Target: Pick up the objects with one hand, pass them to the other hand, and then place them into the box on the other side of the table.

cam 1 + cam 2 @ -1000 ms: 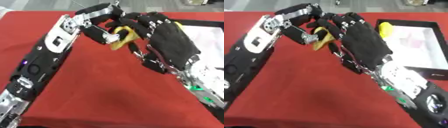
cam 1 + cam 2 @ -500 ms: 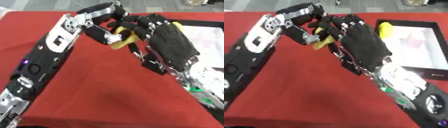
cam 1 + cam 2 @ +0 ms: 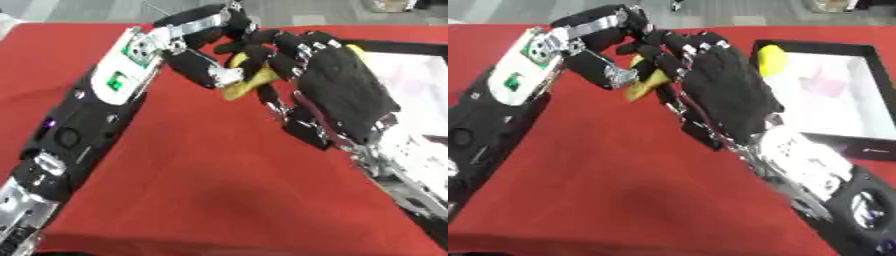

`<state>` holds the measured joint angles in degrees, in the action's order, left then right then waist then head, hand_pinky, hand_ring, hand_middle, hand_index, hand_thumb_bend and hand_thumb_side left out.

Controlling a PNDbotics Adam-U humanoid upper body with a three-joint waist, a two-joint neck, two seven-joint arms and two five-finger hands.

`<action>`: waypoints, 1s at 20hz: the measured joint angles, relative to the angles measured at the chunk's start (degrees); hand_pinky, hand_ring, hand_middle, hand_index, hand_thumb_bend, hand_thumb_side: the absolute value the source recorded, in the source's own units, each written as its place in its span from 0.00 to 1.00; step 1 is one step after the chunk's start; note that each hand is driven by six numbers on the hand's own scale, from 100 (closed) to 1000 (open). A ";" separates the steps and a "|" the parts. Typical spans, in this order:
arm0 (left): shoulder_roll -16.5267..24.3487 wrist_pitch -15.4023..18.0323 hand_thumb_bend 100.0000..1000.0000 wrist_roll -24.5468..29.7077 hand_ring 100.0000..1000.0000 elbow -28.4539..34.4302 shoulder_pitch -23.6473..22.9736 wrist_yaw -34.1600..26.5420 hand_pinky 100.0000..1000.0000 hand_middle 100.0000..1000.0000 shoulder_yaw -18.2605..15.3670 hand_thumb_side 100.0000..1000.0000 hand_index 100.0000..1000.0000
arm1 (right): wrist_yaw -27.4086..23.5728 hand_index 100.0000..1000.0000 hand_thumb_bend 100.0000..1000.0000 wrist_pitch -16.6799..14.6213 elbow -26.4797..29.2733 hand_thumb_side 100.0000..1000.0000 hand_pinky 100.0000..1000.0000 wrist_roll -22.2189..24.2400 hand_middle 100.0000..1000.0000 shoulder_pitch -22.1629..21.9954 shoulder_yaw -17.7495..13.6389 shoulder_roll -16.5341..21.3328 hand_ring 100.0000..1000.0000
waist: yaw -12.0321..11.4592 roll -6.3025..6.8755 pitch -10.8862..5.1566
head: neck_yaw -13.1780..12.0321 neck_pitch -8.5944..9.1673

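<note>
Handover step, mid-air over the red table: left hand and right hand meet near the far centre with a yellow object between them, maybe a banana or similar, shape not clear. Left hand fingers curl around its left side; right hand fingers wrap over its upper end from the right, so both seem to grasp it, though who carries the load is unclear since the right hand's back faces the camera and hides its palm. Black box with white inside sits at the far right, already holding another yellow item in its far left corner and a faint pink thing, not identifiable. Next move, judging by this: left hand lets go, right hand carries the object right to the box and drops it in. Box right edge cut off in both views.
</note>
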<state>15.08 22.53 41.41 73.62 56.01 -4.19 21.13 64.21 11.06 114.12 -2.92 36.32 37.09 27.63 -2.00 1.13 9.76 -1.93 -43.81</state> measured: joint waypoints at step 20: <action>1.19 -0.91 0.00 0.91 0.26 2.43 -0.69 -2.79 0.60 0.05 -0.92 0.20 0.24 | -0.96 0.17 0.00 2.84 -0.08 0.33 0.34 -8.51 0.02 -0.56 0.01 0.03 0.47 | 0.02 0.00 -0.17 | 0.56 0.00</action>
<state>16.28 21.62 42.32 76.06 55.32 -6.98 20.21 63.25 13.90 114.05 -11.43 35.76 37.11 27.66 -1.98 1.14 9.59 -1.37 -43.81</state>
